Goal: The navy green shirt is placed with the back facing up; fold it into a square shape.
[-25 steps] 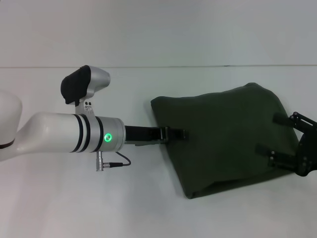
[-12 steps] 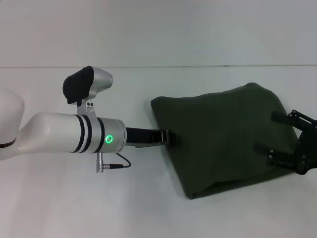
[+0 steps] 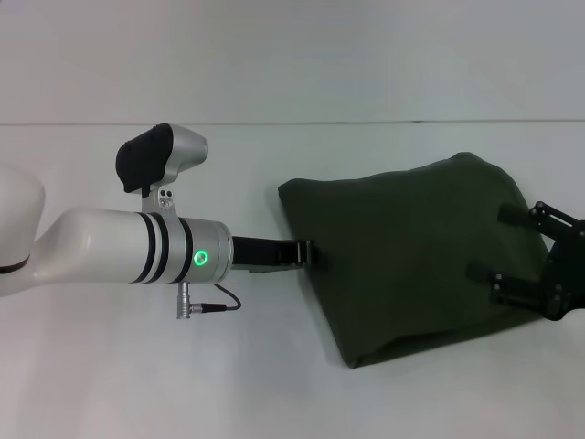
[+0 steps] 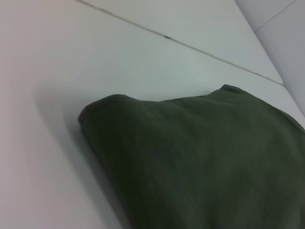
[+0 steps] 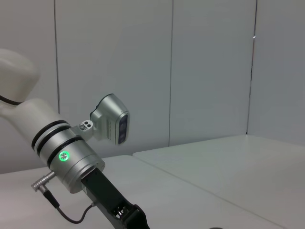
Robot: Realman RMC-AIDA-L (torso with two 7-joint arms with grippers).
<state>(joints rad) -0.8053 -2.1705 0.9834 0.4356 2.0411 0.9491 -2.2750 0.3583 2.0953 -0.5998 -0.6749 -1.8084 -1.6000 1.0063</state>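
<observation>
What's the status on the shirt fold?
Left claw at the shirt's left edge. Right claw open over its right side. Shirt folded to a rough, skewed square on the table. Nothing in the way.

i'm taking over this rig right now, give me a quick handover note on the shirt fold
Left gripper: at the left edge of the navy green shirt, low over the table; it is shut, but the views do not settle whether it is gripping cloth.
Right gripper: open, two black fingers spread over the shirt's right side, nothing clamped.
Shirt: lies right of centre on the white table, already folded into a compact, roughly four-sided bundle, no sleeves showing.
Done: the main folds.
Left: the outline is skewed, with a raised far corner and a slanted near edge, so it probably needs squaring and flattening, then both arms pulled clear.
</observation>
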